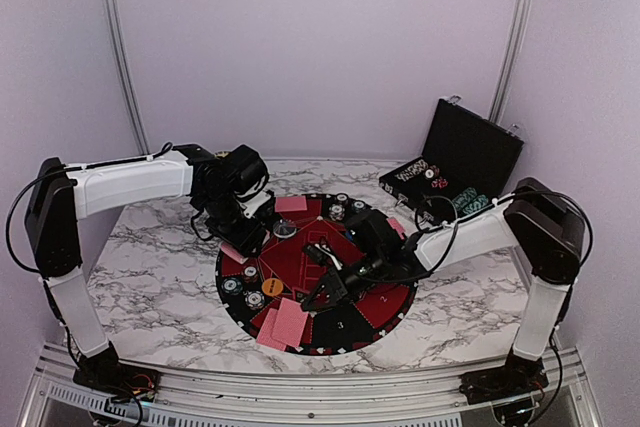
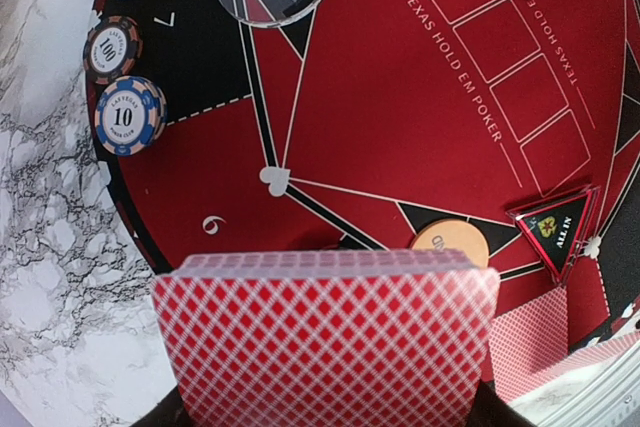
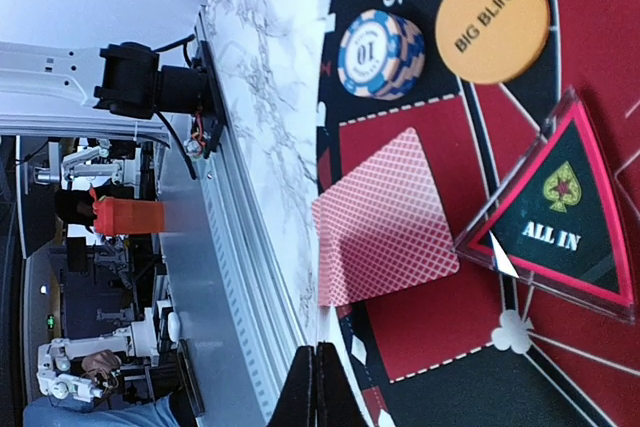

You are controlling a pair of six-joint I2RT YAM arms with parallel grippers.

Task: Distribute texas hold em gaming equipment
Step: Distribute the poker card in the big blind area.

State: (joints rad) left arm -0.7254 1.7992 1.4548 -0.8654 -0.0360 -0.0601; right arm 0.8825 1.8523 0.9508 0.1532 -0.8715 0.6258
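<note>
Deck of red-backed cards [image 2: 325, 337] sits clamped in left gripper [image 1: 243, 239] over the left rim of the mat [image 2: 400, 127]; right gripper [image 3: 318, 387] pinched shut on a card, near a dealt card [image 3: 385, 217]; judgement: hold deck level, peel one card only; left fingers hidden behind deck, card count unreadable.

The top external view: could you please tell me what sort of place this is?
Probably a robotics lab cell, not a card room: plain walls with aluminium posts enclose the marble-patterned table, two arms are bolted at its edge, and other robot rigs show beyond it.
</note>
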